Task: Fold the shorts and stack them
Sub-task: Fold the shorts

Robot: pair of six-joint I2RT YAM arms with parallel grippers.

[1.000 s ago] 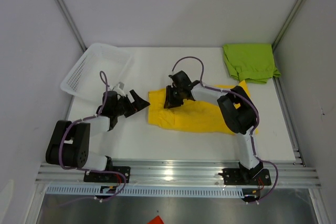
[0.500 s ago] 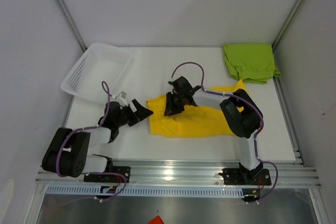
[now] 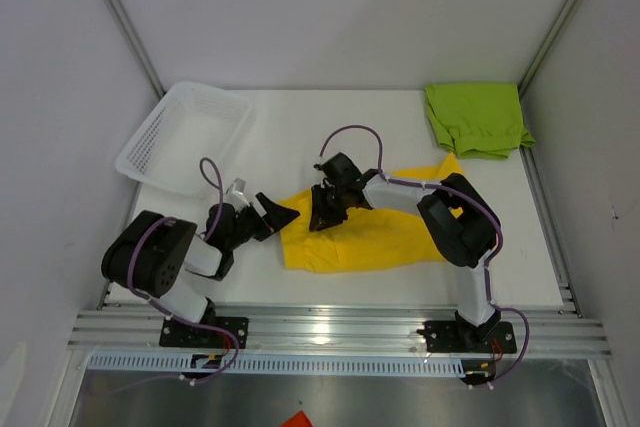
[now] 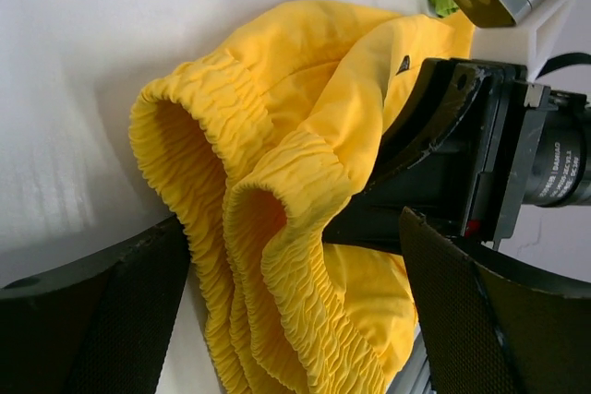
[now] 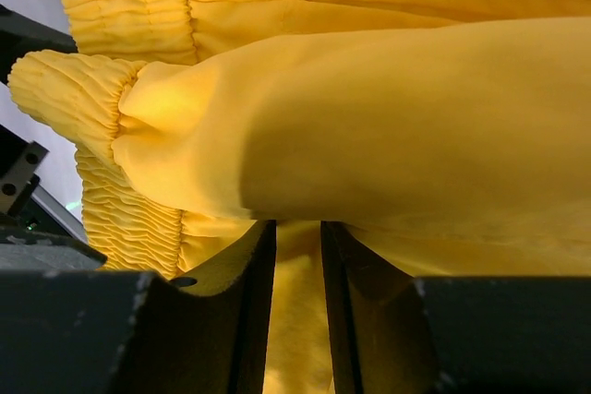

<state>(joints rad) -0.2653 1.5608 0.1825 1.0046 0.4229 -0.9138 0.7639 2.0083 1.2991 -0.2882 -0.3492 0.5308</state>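
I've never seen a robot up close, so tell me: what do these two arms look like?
Both the left arm and right arm have chunky black joints linked by white tubes, each with a purple cable looping along it. The fingers are flat black paddles with a fine grid texture. A white bracket sits on the right wrist.

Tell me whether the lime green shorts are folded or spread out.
Folded. The green shorts lie as a compact rectangle in the far right corner, doubled layers showing along their near edge.
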